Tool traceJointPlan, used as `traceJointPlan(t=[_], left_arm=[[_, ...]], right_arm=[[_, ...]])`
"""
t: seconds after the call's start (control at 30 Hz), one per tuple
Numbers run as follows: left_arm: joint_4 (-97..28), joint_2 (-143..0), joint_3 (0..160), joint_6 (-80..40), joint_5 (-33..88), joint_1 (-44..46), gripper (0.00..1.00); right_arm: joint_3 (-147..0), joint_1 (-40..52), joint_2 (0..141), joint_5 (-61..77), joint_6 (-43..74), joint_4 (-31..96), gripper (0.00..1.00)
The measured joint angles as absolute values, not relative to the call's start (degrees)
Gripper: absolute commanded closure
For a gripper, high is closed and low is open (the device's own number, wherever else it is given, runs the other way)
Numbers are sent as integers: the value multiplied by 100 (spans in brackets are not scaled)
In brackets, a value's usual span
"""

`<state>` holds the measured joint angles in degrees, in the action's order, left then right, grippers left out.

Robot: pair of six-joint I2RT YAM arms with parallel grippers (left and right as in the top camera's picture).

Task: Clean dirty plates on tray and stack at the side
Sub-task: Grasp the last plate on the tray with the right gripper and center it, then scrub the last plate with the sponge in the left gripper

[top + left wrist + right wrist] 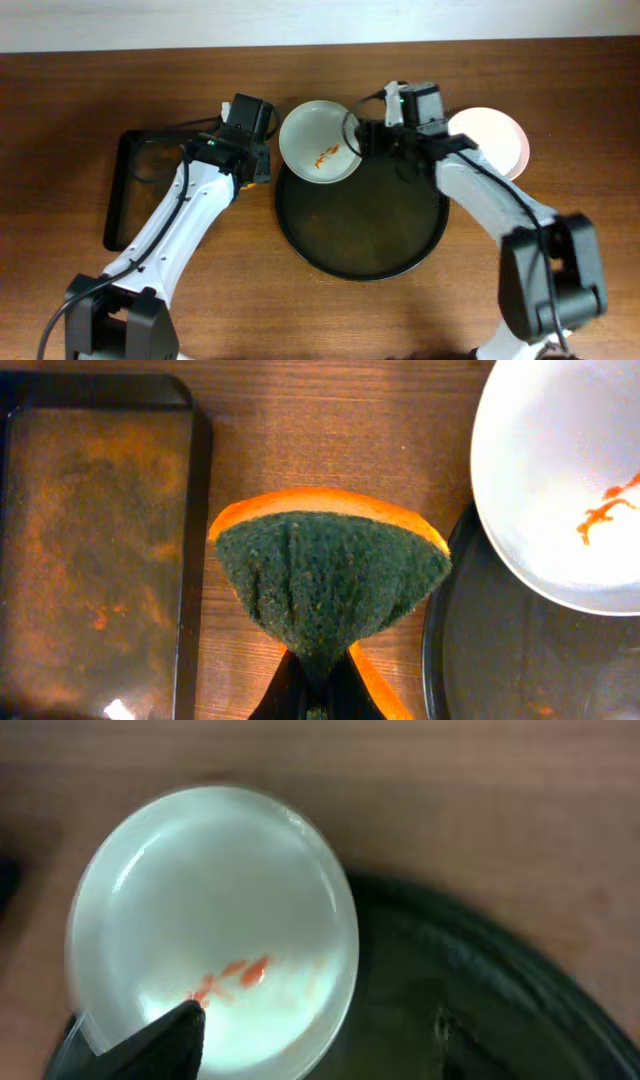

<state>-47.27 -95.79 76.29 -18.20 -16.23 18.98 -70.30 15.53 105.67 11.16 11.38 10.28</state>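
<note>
A white plate [318, 142] with an orange-red smear lies at the far left rim of the round black tray [360, 240], partly over its edge. It also shows in the right wrist view [215, 910] and the left wrist view [560, 470]. My right gripper [366, 140] is open astride that plate's near rim [315, 1020], one finger over the plate and the other over the tray [520, 1010]. My left gripper [320, 685] is shut on a green and orange sponge [330, 570], held above the wood just left of the tray [258, 162]. A clean-looking white plate [495, 140] sits right of the tray.
A smaller dark rectangular tray [125, 190] with orange stains lies at the left, also seen in the left wrist view [90, 540]. The table is brown wood [80, 100].
</note>
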Motion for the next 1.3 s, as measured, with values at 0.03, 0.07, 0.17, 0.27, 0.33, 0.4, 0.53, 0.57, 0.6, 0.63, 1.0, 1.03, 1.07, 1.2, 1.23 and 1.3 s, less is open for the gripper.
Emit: traceJointPlan(t=[0.03,0.07,0.17,0.27,0.33,0.4,0.53,0.57,0.6,0.63,1.0,1.03,1.07,1.2,1.23,1.3], left_arm=[[-4733,-9577,7629,-1820,-1625,1898,99],[-4733,-9577,7629,-1820,-1625,1898,99],[-4735,-9574,7629,-1820,-1599,1898,99],[-4735,-9572,7627,-1820,-1584,1898,99],[-4737,-9572,7627,-1820,-1581,1898,99],[-4735,-9572,7627,-1820,-1579,1898,99],[-4729,-9572,7627,-1822,-1372,1898,99],[-4718,-9572,7627,-1822,-1140,1898,99],[-4674,-9572,7627,-1822,-845,1898,99],[-4595,-9572,7625,-1822,-508,1894,99],[-3640,-11034,7596,-1844,3938,1894,99],[-3555,-11181,7594,-1848,4141,1911,99],[-3441,-11316,7594,-1852,4335,1953,99],[-3183,-11684,7594,-2036,4659,2381,99],[-3085,-11714,7594,-2132,4676,2495,99],[-3057,-11714,7594,-2239,4670,2539,99]], right_arm=[[-7028,1592,10886,1004,1140,779,33],[-7028,1592,11008,972,1140,550,36],[-7032,1592,11605,1028,1203,126,44],[-7032,1592,11850,1219,1361,106,81],[-7050,1601,11858,1374,1439,388,96],[-7102,1612,11843,1538,1636,812,96],[-7146,1623,11424,1579,1686,2477,96],[-7105,1623,11301,1562,1695,2847,96],[-7087,1623,11177,1544,1706,3301,96],[-7102,1623,11122,1531,1719,3645,96],[-7096,1623,11050,1529,1712,4501,96],[-7096,1623,11050,1529,1712,4504,96],[-7096,1623,11050,1529,1715,4504,96],[-7096,1623,11050,1529,1710,4550,96],[-7096,1623,11050,1529,1712,4547,96],[-7096,1623,11050,1529,1712,4589,96]])
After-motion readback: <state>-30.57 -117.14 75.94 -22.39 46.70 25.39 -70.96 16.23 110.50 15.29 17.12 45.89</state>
